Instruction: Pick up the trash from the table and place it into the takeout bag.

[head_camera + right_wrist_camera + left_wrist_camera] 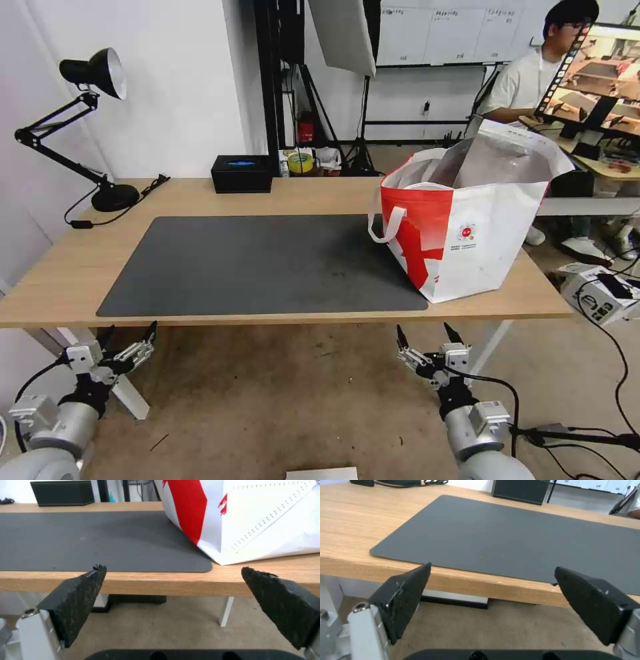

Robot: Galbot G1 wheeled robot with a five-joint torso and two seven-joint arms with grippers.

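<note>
Nearest the camera, the left tool (129, 332) and the right tool (426, 332) hang below the front edge of the table (60, 280), over the floor, each with its fingers spread wide and nothing between them. In the left wrist view the left tool (491, 578) faces the table edge and the near left corner of the dark grey mat (520, 537). In the right wrist view the right tool (173, 576) faces the mat's near right corner and the bottom of the takeout bag (266, 517). On the table, the mat (267, 263) lies bare. The red-and-white takeout bag (467, 233) stands upright at the right end, its near corner overlapping the mat, mouth open and silver lining showing. Farther back stand a black box (241, 173) and, at the far left, a black desk lamp (87, 127).
</note>
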